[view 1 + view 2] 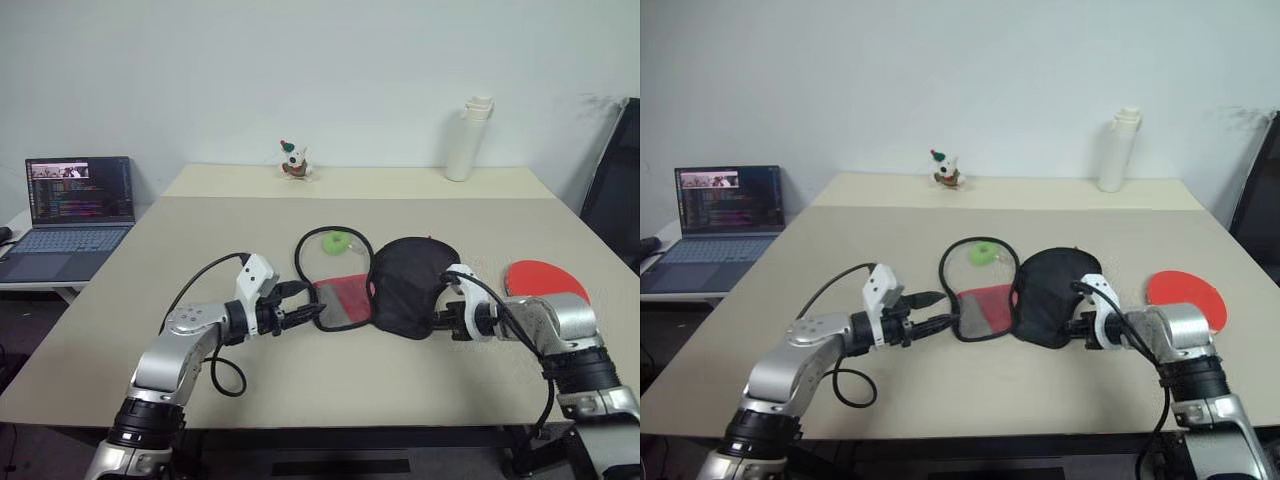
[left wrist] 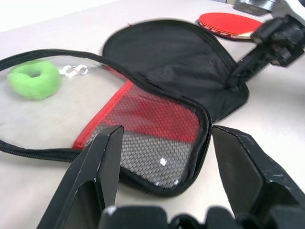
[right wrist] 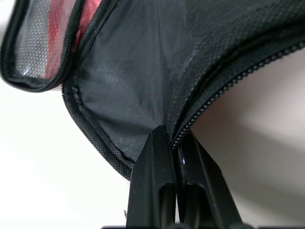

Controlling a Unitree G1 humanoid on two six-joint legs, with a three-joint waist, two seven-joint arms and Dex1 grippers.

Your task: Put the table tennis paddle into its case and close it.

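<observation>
A beige table (image 1: 120,300) stands against a plain white wall (image 1: 300,70), with an open laptop (image 1: 70,215) on a side desk and a dark chair (image 1: 615,180) opposite.

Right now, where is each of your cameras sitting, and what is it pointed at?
Head, both eyes: look forward and down at the table, both arms, the open case.
Left wrist: along the open left gripper at the case's mesh half.
Right wrist: along the right gripper, pinching the case's black edge.
Shared: case; head and left wrist share the table tennis paddle.
</observation>
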